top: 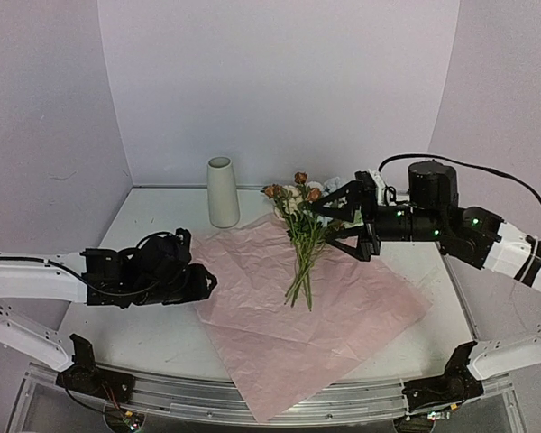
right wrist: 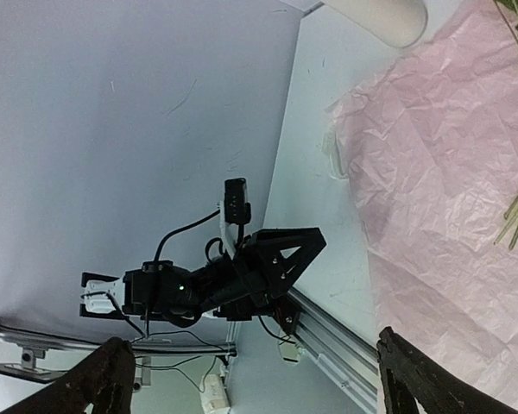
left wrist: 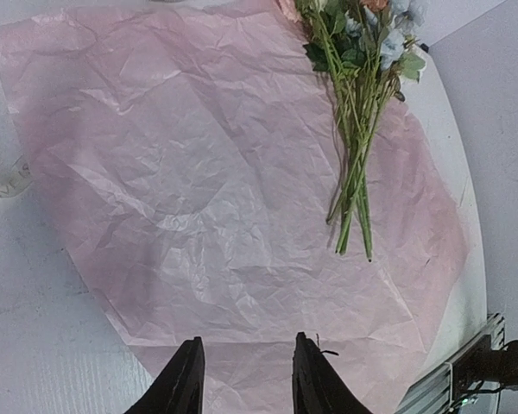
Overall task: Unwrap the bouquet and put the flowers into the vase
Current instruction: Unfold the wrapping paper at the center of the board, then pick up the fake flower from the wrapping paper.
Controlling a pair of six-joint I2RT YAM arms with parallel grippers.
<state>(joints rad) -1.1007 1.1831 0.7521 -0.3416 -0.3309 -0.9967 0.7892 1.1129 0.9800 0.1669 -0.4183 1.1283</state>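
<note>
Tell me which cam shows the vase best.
Top external: the whole off-white vase stands upright by the pink paper's far edge. Right wrist catches only part of it, cropped at the frame's top. Left wrist shows no vase I can identify.

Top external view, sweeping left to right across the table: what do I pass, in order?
left gripper → vase → flowers → right gripper. The pink paper spreads under most of that span, so it has no single place in the order.
</note>
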